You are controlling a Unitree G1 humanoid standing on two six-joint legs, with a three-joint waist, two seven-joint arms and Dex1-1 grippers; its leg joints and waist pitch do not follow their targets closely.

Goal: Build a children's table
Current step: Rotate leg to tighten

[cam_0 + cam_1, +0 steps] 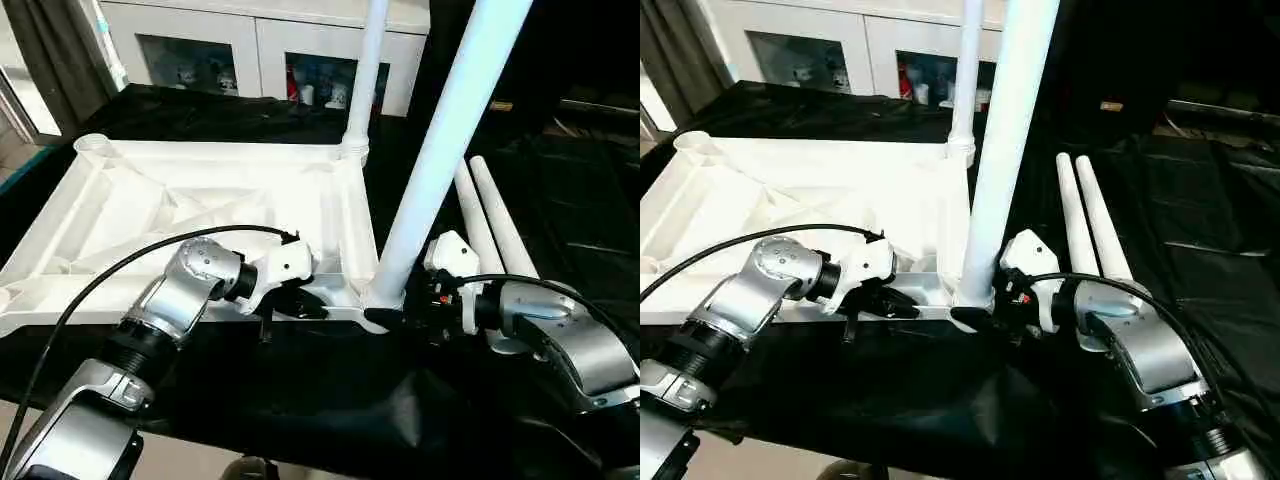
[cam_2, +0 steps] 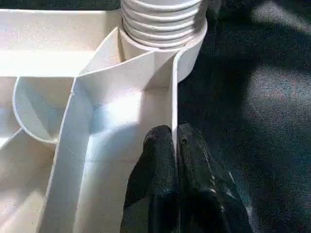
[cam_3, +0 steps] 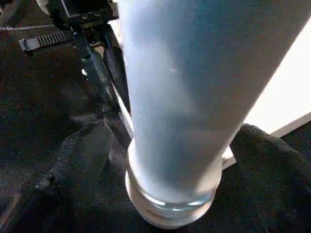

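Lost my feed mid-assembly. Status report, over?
Left gripper pinching tabletop rim. Right gripper around the near-corner leg at its base. Far leg seated; two spare legs lying on the black cloth. Nothing blocking.

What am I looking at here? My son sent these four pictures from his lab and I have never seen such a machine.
It is a humanoid robot putting together a children's table. Two pictures come from cameras on its head, looking down over its silver arms; the other two come from cameras on its wrists. On a black cloth lies the white tabletop, underside up. One leg already stands in a far corner socket. A second leg stands in the near corner, where the right end effector clasps its base. The left end effector pinches the tabletop's near rim between its fingers. Two spare legs lie on the cloth. Behind stands a white cabinet.
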